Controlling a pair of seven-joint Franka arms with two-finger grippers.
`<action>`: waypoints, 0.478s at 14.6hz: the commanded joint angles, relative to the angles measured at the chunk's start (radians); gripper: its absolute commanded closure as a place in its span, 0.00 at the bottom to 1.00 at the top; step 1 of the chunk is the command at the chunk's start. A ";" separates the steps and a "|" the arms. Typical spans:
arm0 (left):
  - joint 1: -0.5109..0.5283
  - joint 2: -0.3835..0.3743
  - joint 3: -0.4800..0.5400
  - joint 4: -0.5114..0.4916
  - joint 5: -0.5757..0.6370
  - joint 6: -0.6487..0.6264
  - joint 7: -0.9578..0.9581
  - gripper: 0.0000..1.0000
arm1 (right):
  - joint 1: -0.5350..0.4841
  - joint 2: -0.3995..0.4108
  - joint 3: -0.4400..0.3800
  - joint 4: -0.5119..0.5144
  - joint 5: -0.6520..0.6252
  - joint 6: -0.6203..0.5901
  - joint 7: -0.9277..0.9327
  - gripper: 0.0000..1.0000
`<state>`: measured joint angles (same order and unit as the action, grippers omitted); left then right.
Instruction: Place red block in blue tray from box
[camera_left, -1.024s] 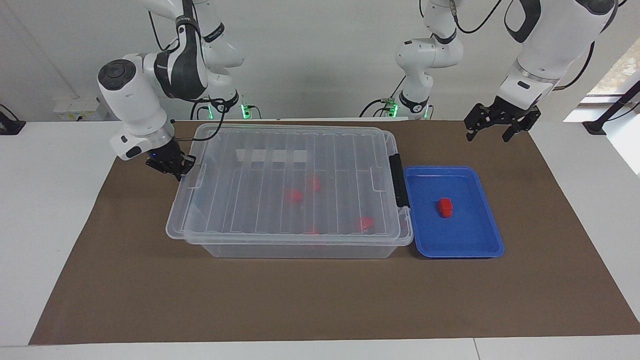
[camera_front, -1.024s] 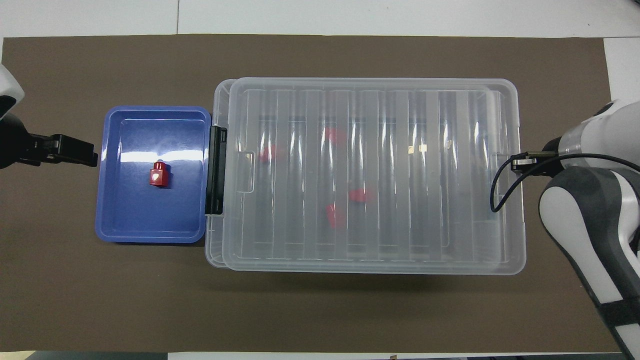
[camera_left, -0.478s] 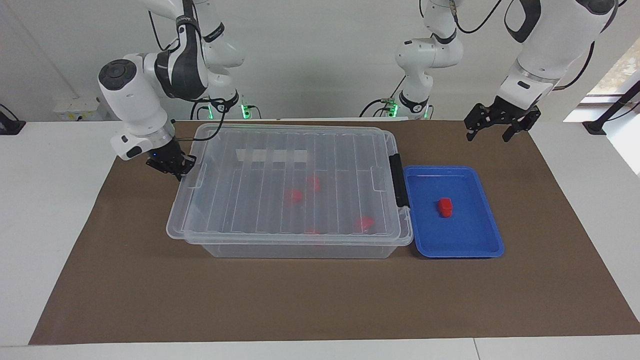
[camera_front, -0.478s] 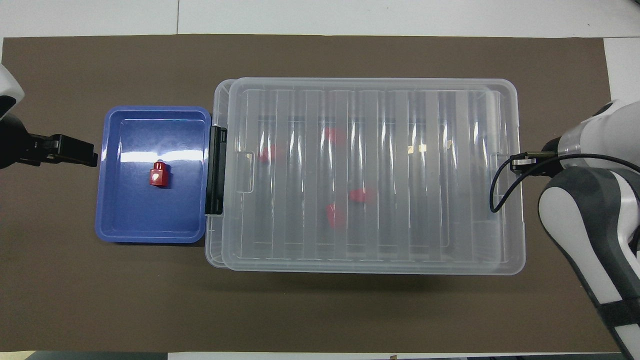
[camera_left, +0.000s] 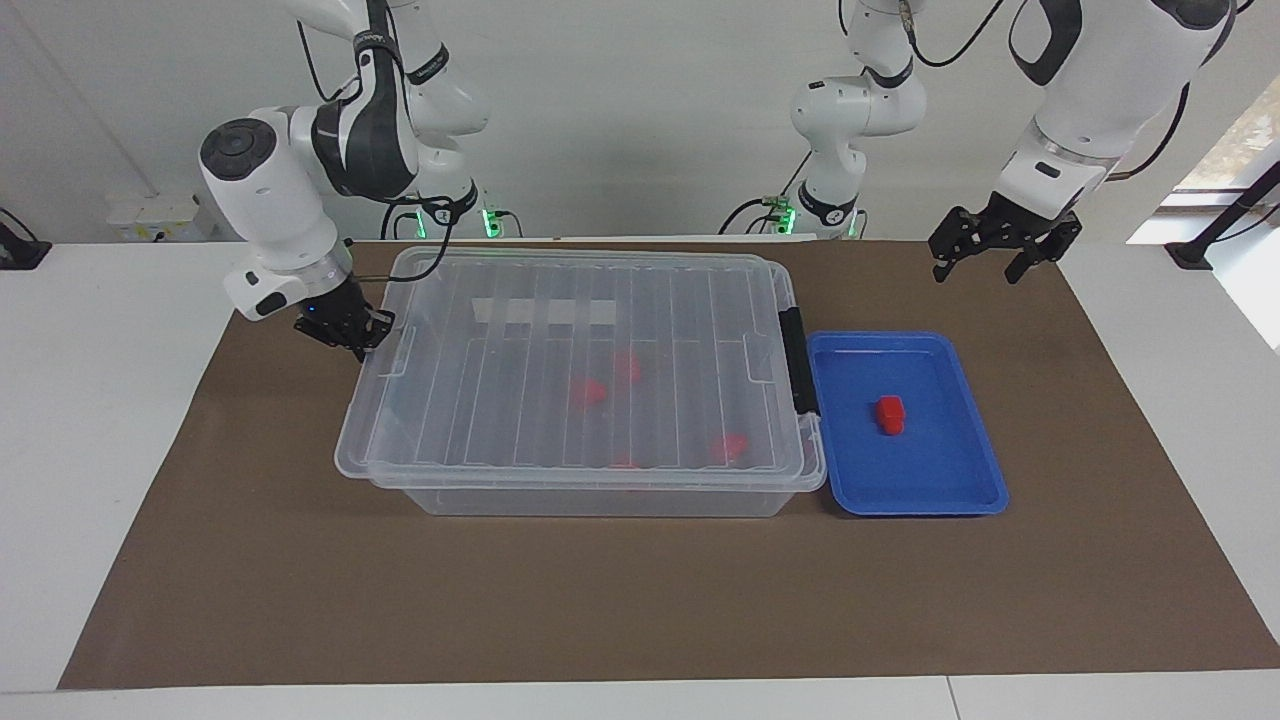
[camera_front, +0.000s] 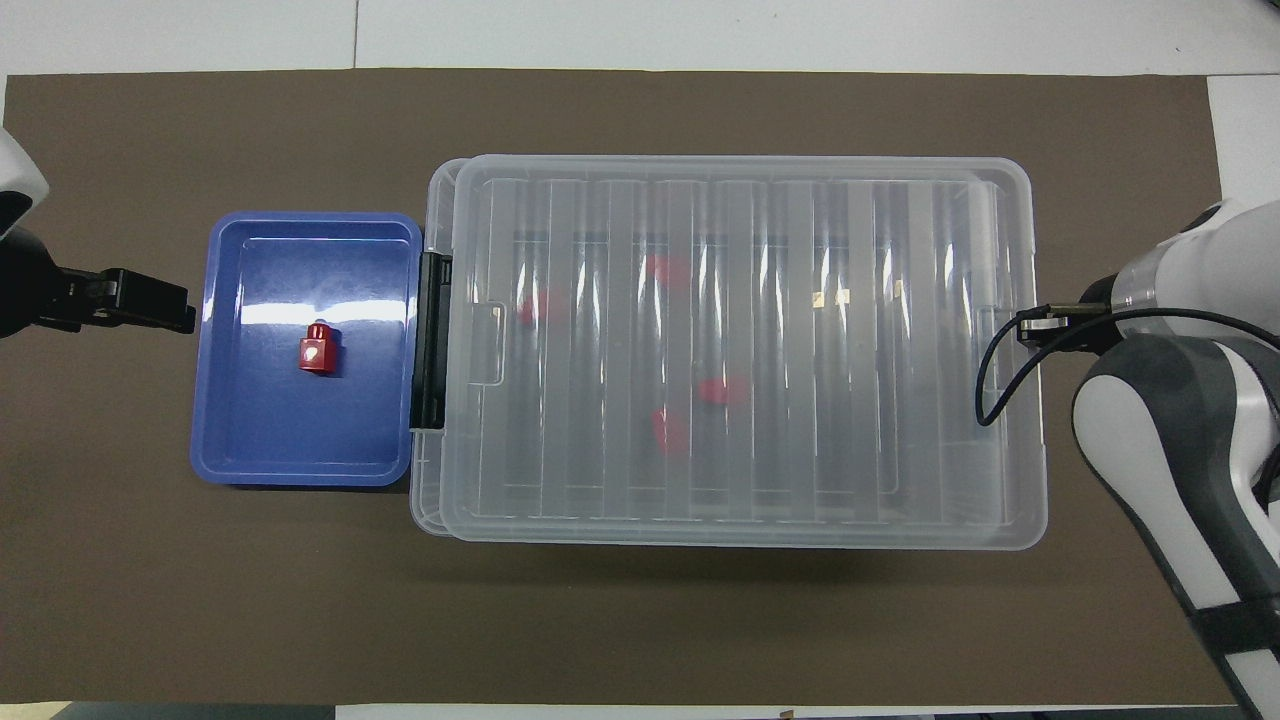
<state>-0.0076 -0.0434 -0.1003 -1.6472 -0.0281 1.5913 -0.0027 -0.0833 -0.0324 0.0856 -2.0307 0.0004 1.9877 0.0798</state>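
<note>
I have the right fingers (camera_left: 350, 335) pinched together on the lid (camera_left: 590, 360) edge to close the box (camera_left: 600, 500), left fingers (camera_left: 988, 258) spread, idle beside the blue tray (camera_left: 985, 465) holding the red block (camera_left: 890, 414)

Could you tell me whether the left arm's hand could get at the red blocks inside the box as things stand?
Probably not. The ribbed clear lid covers the box, with the red blocks under it. The left hand hangs open, up in the air beside the blue tray.
</note>
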 joint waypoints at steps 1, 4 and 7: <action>0.011 -0.021 -0.004 -0.019 -0.001 -0.005 0.010 0.00 | 0.023 -0.024 0.014 -0.026 0.023 0.020 0.075 1.00; 0.011 -0.021 -0.004 -0.019 -0.001 -0.005 0.010 0.00 | 0.017 -0.023 0.014 -0.016 0.023 0.008 0.069 1.00; 0.011 -0.021 -0.004 -0.019 -0.001 -0.005 0.010 0.00 | 0.017 -0.017 0.014 0.010 0.020 -0.019 0.057 1.00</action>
<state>-0.0076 -0.0434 -0.1003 -1.6472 -0.0281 1.5913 -0.0027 -0.0608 -0.0334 0.0915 -2.0297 0.0001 1.9866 0.1366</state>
